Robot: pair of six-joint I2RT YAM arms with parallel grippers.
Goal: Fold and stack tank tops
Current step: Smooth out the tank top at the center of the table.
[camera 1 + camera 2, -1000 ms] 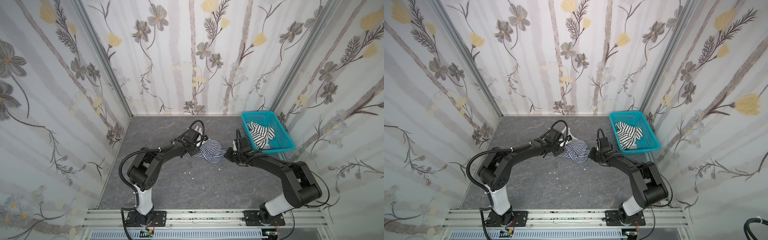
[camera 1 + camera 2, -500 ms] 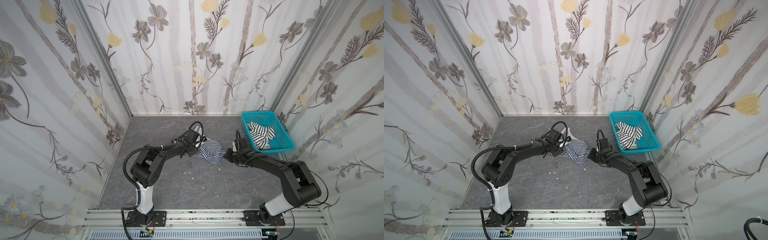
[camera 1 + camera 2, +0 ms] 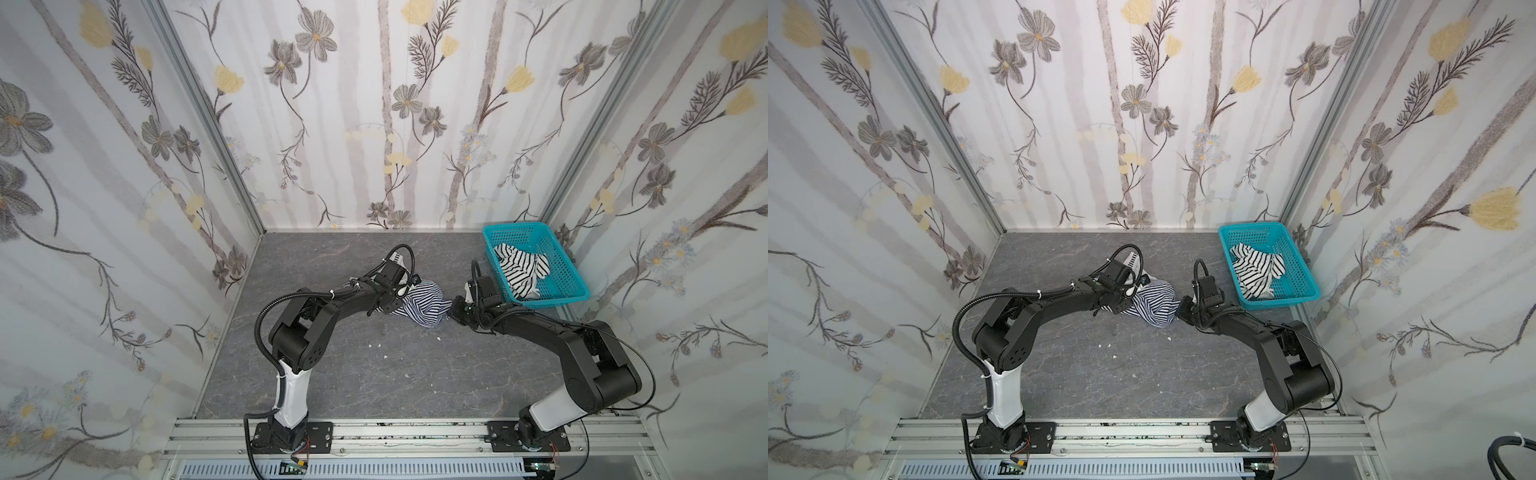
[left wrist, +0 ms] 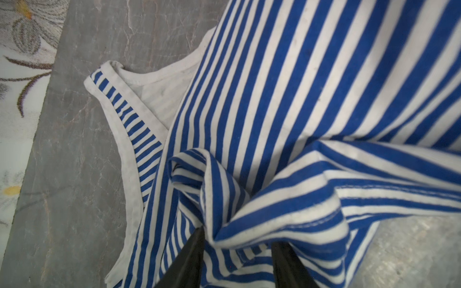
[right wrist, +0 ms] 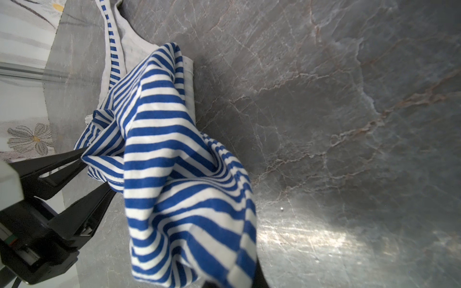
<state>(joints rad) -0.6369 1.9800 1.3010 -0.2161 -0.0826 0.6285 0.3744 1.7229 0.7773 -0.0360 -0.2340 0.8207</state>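
The finely striped navy-and-white tank top (image 3: 424, 307) (image 3: 1156, 305) hangs bunched between my two grippers, just above the grey floor. My left gripper (image 3: 400, 294) (image 4: 238, 249) is open round a thick fold at the top's left side, and both black fingers (image 5: 82, 154) are apart. My right gripper (image 3: 451, 311) (image 5: 234, 281) is shut on the opposite edge, its jaws mostly covered by draped fabric. A white-trimmed strap (image 4: 129, 159) trails on the floor. The other tank top (image 3: 521, 270) (image 3: 1256, 270), white with wider black stripes, lies crumpled in the basket.
The turquoise perforated basket (image 3: 515, 227) (image 3: 1252, 226) stands at the back right, close behind my right arm. Floral walls enclose the floor on three sides. A few small white specks (image 3: 378, 345) lie on the floor in front of the held top.
My left jaws are still open round the fold of striped cloth, and the left elbow has shifted slightly right. The right gripper and the top have stayed almost in place.
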